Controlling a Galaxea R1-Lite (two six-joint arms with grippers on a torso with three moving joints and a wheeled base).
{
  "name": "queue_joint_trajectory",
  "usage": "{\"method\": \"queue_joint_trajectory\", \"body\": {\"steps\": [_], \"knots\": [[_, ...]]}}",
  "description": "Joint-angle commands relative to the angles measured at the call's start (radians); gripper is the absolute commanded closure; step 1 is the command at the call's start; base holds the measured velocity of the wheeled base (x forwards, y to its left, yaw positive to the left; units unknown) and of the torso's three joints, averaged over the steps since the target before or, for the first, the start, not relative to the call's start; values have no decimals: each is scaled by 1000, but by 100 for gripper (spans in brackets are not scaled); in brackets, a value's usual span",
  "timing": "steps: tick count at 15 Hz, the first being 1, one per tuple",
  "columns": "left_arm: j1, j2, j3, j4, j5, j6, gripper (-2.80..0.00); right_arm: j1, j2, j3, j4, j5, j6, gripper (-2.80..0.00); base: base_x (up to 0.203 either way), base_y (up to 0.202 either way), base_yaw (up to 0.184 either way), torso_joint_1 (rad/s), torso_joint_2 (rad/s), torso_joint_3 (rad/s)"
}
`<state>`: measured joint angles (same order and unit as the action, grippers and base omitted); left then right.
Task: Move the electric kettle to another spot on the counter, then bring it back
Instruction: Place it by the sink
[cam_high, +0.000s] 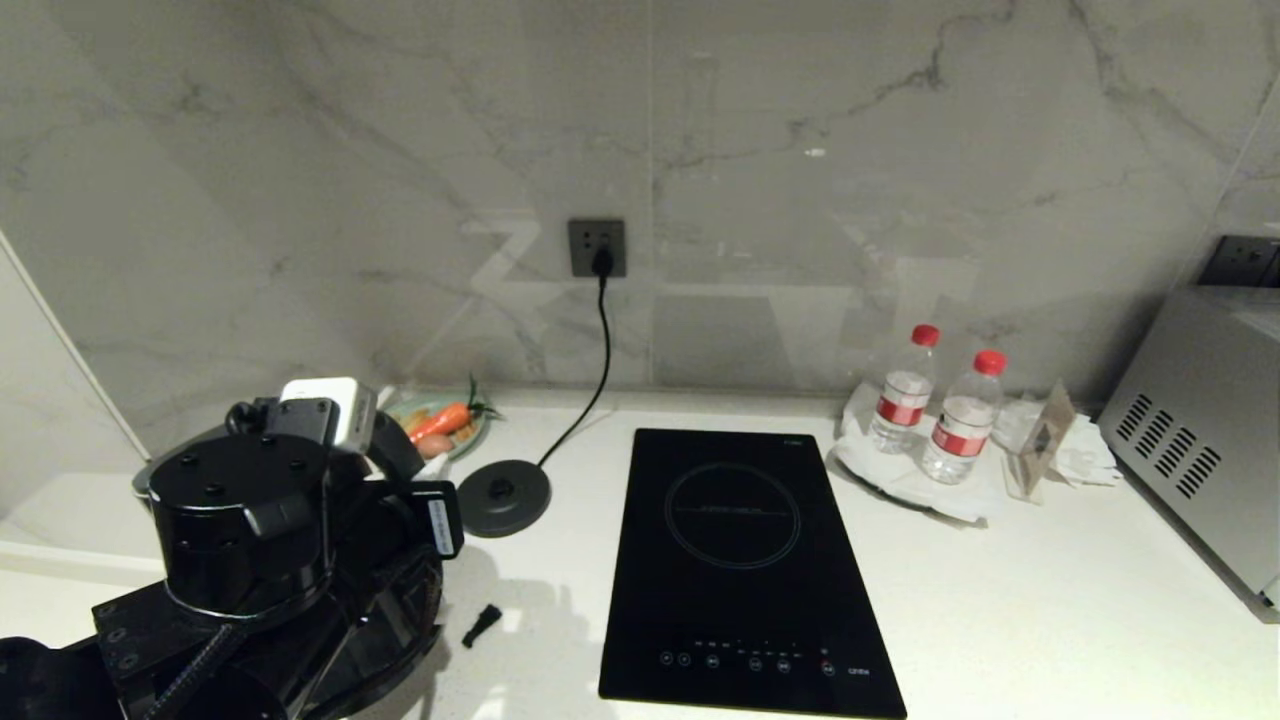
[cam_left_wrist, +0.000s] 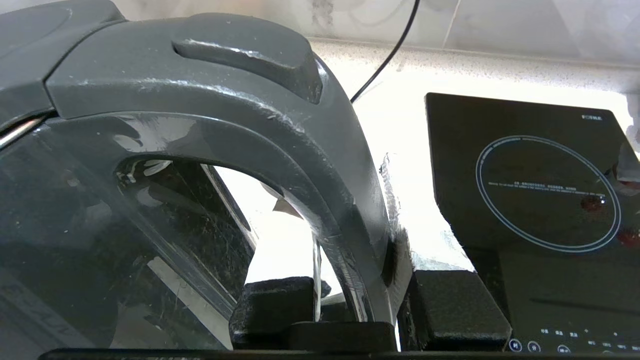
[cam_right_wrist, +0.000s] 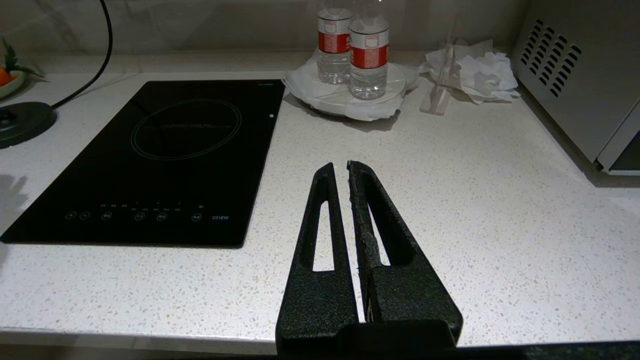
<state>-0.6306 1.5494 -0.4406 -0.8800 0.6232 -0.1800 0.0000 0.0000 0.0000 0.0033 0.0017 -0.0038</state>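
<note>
The left gripper (cam_left_wrist: 360, 305) is clamped on the loop handle (cam_left_wrist: 310, 165) of the electric kettle (cam_left_wrist: 100, 210), at the counter's (cam_high: 1000, 600) left end, left of the cooktop (cam_high: 740, 570) and apparently off its round base (cam_high: 505, 497), which sits bare. The right gripper (cam_right_wrist: 340, 167) hangs over the counter's front, its fingers pressed together on nothing.

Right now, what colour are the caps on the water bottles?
Red, on both water bottles; the caps show best in the head view.

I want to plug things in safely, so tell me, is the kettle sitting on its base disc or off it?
Off it. The base disc lies bare on the counter, while the left gripper clamps the electric kettle by its handle.
</note>
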Motion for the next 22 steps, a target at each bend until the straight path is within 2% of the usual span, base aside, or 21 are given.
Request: {"method": "queue_joint_trajectory", "body": {"steps": [1, 4, 22], "knots": [[-1, 0, 0, -5, 4, -1, 0, 0, 0, 0, -2, 0, -1, 0, 0, 0, 0, 0, 0, 0], [-1, 0, -1, -5, 4, -1, 0, 0, 0, 0, 0, 1, -1, 0, -4, -4, 67, 2, 1, 4], [-1, -31, 10, -5, 7, 5, 0, 0, 0, 0, 0, 0, -1, 0, -3, -9, 176, 3, 3, 1]]}}
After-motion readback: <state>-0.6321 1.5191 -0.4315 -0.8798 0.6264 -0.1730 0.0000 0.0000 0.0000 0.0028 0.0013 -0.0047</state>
